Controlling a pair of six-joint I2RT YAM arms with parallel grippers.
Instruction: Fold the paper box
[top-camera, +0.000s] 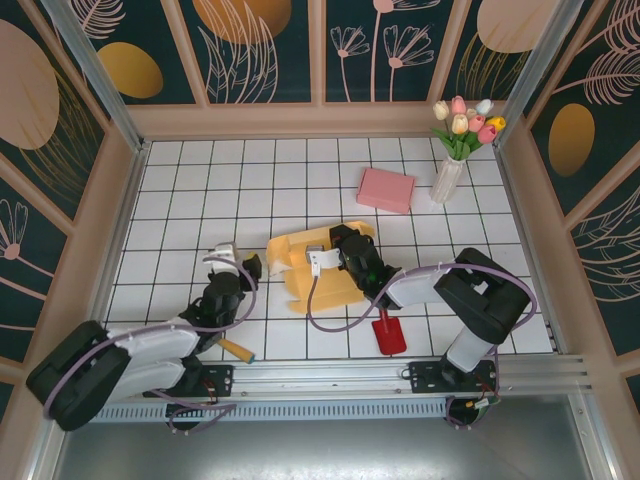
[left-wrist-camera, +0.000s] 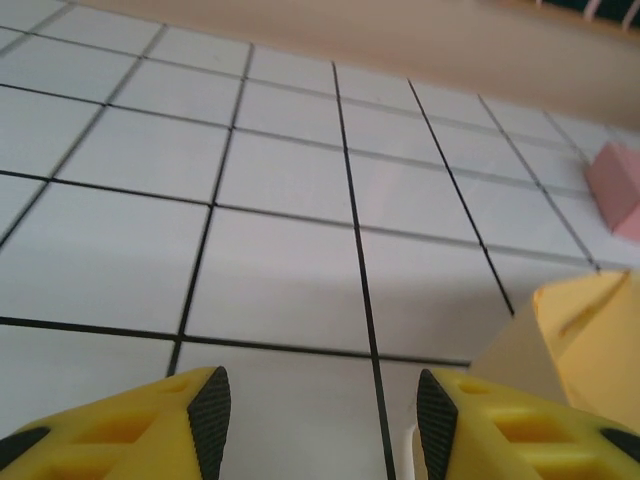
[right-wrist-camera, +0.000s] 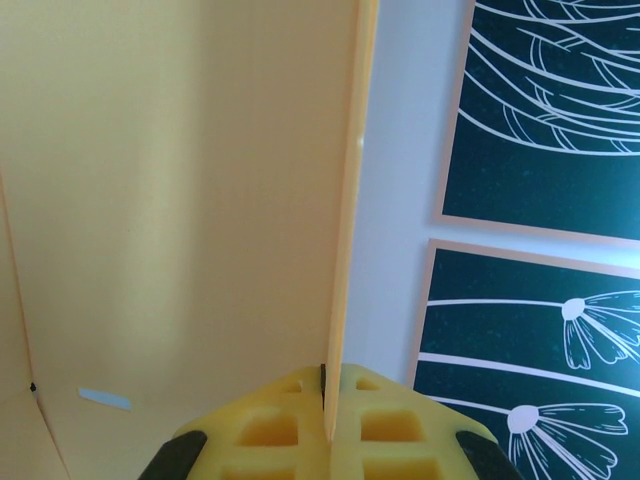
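The yellow paper box (top-camera: 312, 272) lies partly folded in the middle of the tiled table. My right gripper (top-camera: 341, 249) reaches in from the right and is shut on an upright flap of it. In the right wrist view the thin flap edge (right-wrist-camera: 346, 230) runs straight up out of the pinched jaws of the right gripper (right-wrist-camera: 328, 395), with the broad box panel (right-wrist-camera: 170, 220) to its left. My left gripper (top-camera: 240, 263) sits just left of the box, open. The left wrist view has bare tile between its pads (left-wrist-camera: 208, 420), and a box corner (left-wrist-camera: 585, 335) at the right.
A pink block (top-camera: 386, 189) lies behind the box, and a white vase of tulips (top-camera: 450, 172) stands at the back right. A red scoop (top-camera: 389, 335) lies near the front right and a small yellow-handled tool (top-camera: 237, 349) near the front left. Walls enclose the table.
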